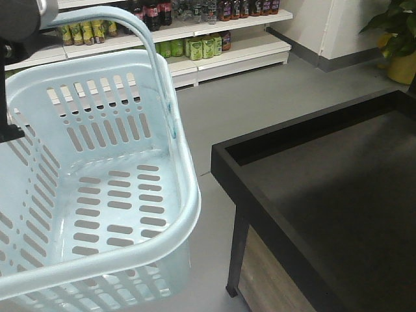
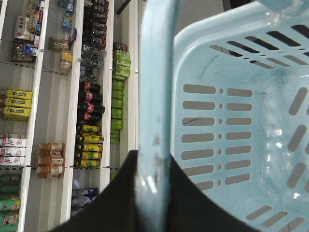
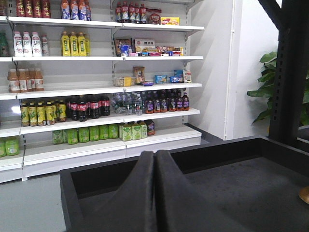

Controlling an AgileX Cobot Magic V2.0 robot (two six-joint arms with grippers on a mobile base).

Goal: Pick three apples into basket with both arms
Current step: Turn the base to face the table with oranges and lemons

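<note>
Basket (image 1: 191, 209) is the biggest thing in your front view: pale blue, slotted, hanging tilted over the grey floor (image 1: 260, 97), just left of the table and apart from it. The black table (image 1: 338, 195) with its raised rim takes up the right side. Behind both, white shelves (image 3: 96, 145) line the wall, stocked with rows of bottles (image 3: 87, 107), and a leafy plant (image 3: 270, 92) stands at the far right.

Your left gripper (image 2: 152, 162) is clenched on the basket's hoop handle (image 2: 154, 72); the black fingers (image 2: 126, 193) sit either side of the bar, which runs up between them.

Your right gripper (image 3: 155, 154) hovers over the table's near end, its two fingers pressed flat together with nothing between them.

At the right edge of the right wrist view, a small orange-brown round thing (image 3: 304, 194) lies on the table; you cannot tell what it is, since the frame cuts it off.
</note>
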